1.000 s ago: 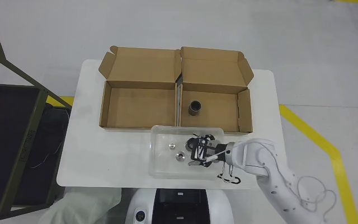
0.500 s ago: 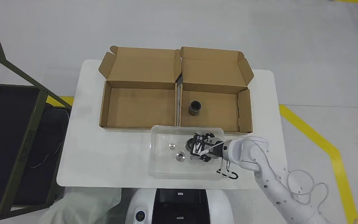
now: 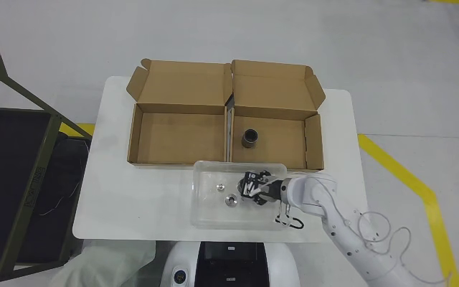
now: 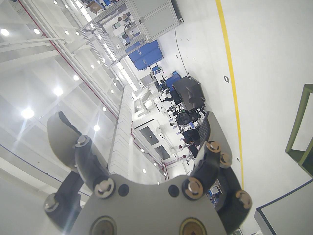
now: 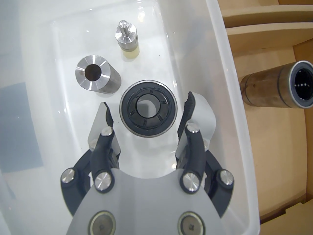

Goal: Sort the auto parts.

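— Where's the black ring (image 5: 148, 126)?
— In the clear bin (image 3: 205, 212) at the surface's robot-side edge; the right hand (image 5: 148, 110) straddles it, fingers apart; the left hand (image 4: 134, 121) is spread wide too.

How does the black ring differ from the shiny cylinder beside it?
The black ring is wide, squat and dark; the shiny cylinder is narrower, taller and silver, with a smaller hole. The ring sits between the open fingers; the cylinder stands outside them. Both stand hole-up in the clear tub.
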`<state>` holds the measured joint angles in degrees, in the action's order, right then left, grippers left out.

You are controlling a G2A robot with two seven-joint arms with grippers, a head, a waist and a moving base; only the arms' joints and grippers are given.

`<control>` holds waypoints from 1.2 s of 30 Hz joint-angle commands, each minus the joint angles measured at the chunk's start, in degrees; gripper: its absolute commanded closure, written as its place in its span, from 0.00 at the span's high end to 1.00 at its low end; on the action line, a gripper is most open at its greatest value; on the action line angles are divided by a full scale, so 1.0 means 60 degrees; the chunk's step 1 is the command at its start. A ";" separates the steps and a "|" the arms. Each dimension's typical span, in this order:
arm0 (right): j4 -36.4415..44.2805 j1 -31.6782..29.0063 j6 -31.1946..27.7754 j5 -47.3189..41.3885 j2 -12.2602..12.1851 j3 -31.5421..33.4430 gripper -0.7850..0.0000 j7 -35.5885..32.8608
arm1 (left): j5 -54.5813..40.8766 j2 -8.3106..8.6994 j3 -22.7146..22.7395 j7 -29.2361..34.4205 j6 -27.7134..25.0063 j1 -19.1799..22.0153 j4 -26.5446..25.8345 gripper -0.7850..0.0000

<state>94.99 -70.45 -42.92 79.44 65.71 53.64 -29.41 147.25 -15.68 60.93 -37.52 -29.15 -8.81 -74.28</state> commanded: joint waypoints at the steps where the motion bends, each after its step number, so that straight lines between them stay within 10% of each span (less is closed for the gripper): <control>1: -0.0044 0.0038 0.0025 0.0005 0.0007 -0.0041 0.69 0.0021 | 0.0000 0.0000 0.0000 0.0000 0.0000 0.0000 0.0000 1.00; 6: -0.0161 0.0129 0.0088 -0.0016 0.0027 -0.0140 0.56 0.0060 | 0.0000 0.0000 0.0000 0.0000 0.0000 0.0000 0.0000 1.00; 11: -0.0207 0.0211 0.0069 -0.0060 0.0035 -0.0206 0.00 0.0084 | 0.0000 0.0000 0.0000 0.0000 0.0000 0.0000 0.0000 1.00; 36: 0.2535 0.0232 0.0247 -0.1252 -0.0024 -0.0012 0.00 0.0273 | 0.0000 0.0000 0.0000 0.0000 0.0000 0.0000 0.0000 1.00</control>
<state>109.81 -69.32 -41.72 72.39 65.47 53.69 -28.71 147.25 -15.68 60.93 -37.52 -29.15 -8.81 -74.28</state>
